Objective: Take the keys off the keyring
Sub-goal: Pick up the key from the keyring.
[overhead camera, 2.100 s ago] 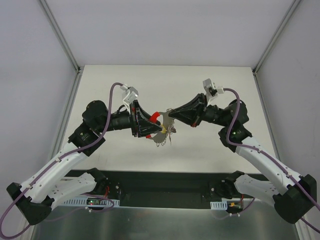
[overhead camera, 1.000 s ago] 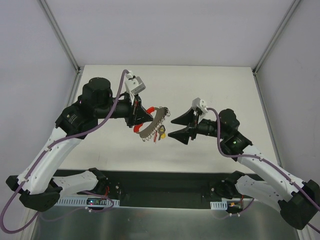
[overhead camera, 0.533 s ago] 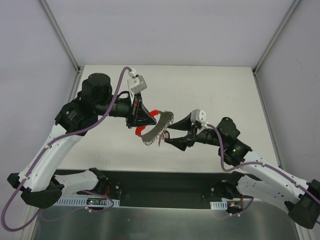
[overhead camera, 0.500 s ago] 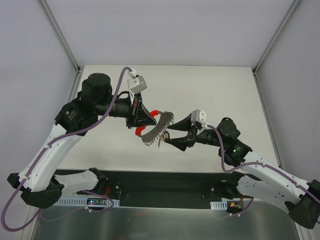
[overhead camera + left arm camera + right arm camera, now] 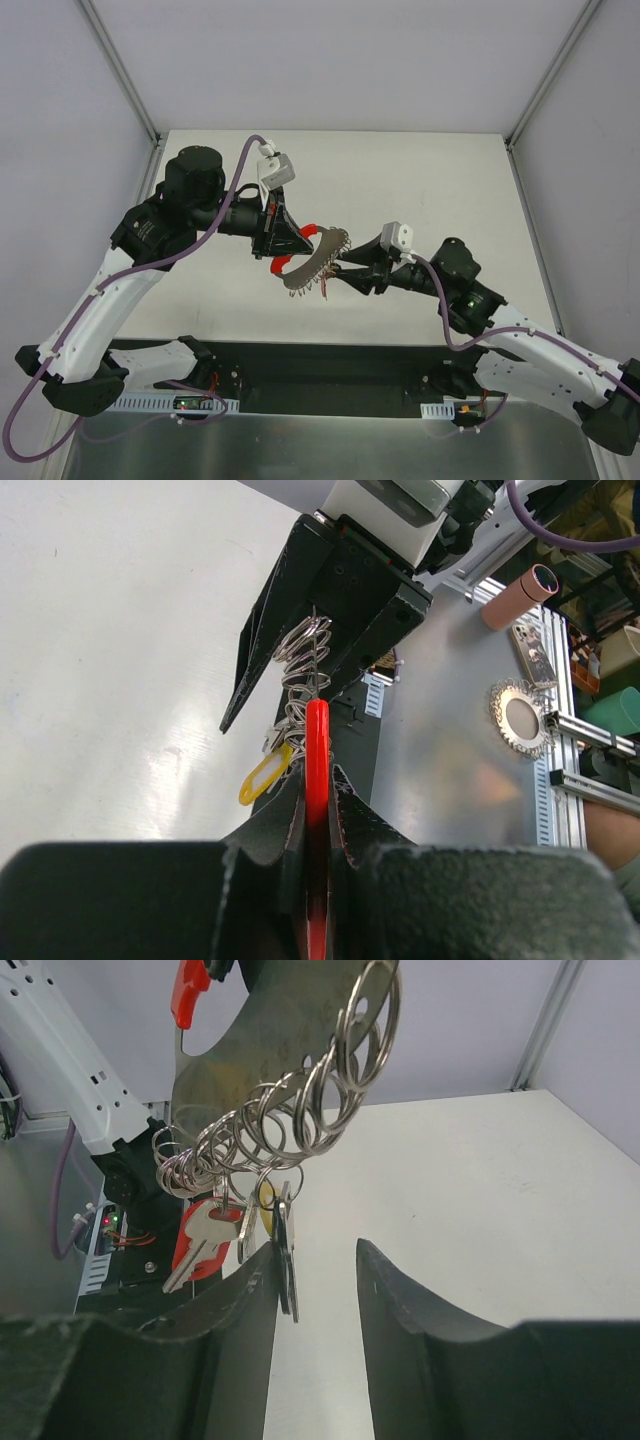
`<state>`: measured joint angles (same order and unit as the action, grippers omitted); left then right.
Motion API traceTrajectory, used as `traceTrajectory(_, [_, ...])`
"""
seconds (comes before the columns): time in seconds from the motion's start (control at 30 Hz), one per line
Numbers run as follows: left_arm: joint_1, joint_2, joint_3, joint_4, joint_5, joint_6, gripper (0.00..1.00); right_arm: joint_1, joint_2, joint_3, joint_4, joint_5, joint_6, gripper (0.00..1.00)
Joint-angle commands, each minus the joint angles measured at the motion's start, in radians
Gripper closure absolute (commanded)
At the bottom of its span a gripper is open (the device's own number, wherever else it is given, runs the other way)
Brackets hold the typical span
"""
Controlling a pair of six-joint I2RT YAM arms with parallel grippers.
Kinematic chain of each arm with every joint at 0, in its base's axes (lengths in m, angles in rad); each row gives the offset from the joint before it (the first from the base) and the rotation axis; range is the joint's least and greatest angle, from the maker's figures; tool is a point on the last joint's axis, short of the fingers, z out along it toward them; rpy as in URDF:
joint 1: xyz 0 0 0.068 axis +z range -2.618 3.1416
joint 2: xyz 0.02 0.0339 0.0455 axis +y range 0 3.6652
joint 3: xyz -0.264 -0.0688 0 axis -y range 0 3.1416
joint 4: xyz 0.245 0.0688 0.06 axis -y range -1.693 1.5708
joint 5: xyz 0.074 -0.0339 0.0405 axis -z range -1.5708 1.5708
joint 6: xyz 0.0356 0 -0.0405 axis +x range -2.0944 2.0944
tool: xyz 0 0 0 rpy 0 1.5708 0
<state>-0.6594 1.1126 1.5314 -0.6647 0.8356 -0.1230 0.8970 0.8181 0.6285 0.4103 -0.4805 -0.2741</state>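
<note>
L→R, seen from above: left gripper point(image 5: 288, 241) clenched on the red piece point(image 5: 311, 229) of the keyring point(image 5: 312, 262), held mid-air over the table point(image 5: 450, 180). Keys point(image 5: 325, 287) hang below the ring row, long axes pointing down. Right gripper point(image 5: 316, 1246), the nearer free claw, sits just right of them. Its fingers are parted w/ one dark key point(image 5: 287, 1265) between them, not yet pinched.

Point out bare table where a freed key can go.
Bare table runs along the far edge, and in a near strip between the keys and the black base rail. The middle is crowded: left gripper and right gripper meet at the keyring.
</note>
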Motion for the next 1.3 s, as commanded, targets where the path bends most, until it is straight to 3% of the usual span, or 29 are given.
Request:
traceTrajectory(0.0, [0.006, -0.007, 0.035, 0.028, 0.042, -0.021, 1.0, 0.016, -0.022, 0.056, -0.002, 0.046, -0.051, 0.61])
traceTrajectory(0.23, [0.006, -0.005, 0.029, 0.025, 0.045, -0.015, 1.0, 0.029, -0.027, 0.065, -0.028, 0.06, -0.076, 0.59])
traceTrajectory(0.67, [0.006, 0.001, 0.023, 0.022, 0.049, -0.01, 1.0, 0.045, -0.007, 0.077, -0.065, 0.105, -0.097, 0.66])
traceTrajectory(0.97, [0.006, 0.01, 0.012, 0.022, 0.033, -0.007, 1.0, 0.08, -0.005, 0.105, -0.042, 0.095, -0.065, 0.62])
traceTrajectory(1.27, [0.006, 0.006, 0.015, 0.02, 0.037, -0.007, 1.0, 0.091, 0.038, 0.123, -0.044, 0.085, -0.03, 0.65])
